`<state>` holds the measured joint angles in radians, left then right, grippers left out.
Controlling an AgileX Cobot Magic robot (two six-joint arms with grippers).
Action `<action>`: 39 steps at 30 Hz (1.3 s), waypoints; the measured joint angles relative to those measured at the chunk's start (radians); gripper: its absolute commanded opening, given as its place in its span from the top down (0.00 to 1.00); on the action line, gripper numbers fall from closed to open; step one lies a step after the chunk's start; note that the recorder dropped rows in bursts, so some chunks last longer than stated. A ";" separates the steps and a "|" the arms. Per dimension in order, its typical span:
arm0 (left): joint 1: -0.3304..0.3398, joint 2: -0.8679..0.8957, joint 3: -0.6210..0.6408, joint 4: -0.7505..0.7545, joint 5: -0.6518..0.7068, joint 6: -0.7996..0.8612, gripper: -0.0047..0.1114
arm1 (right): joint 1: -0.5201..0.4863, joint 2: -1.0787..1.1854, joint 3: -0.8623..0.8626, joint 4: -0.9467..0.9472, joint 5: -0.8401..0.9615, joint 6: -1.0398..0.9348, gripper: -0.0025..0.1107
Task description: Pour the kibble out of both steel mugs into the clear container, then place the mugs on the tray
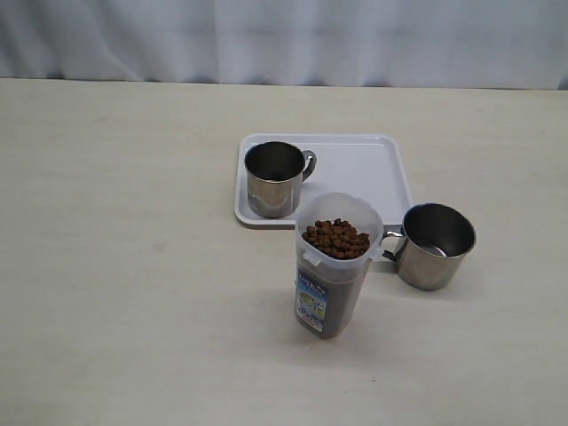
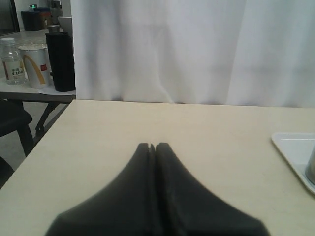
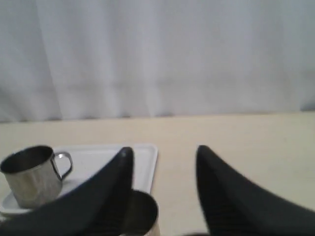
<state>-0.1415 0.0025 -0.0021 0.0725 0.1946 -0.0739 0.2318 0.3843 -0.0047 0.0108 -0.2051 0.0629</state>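
we see 1 shiny steel mug (image 1: 273, 180) upright on the flat white tray (image 1: 364, 169), the other mug (image 1: 433, 257) beside its rounded corner on the matte counter (image 1: 133, 266). the translucent container (image 1: 333, 288), just beside the tray, holds round brown kibble (image 1: 337, 238). left fingers (image 2: 145, 155) are pressed together; right fingers (image 3: 123, 164) are partly open, empty.

One steel mug (image 1: 273, 180) was set on the left part of the tray (image 1: 364, 164). The clear container (image 1: 333, 288), with the kibble (image 1: 337, 238) held in it, was placed on the table (image 1: 133, 266) just before the tray's front edge. The other steel mug (image 1: 432, 246) was stood just right of it, off the tray.
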 measured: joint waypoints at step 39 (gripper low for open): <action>0.000 0.000 0.000 0.000 0.000 0.000 0.96 | 0.000 1.156 -0.339 -0.603 -0.231 0.403 0.01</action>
<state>-0.1415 0.0025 -0.0021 0.0725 0.1946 -0.0739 0.2318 1.5401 -0.3432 -0.5921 -0.4358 0.4663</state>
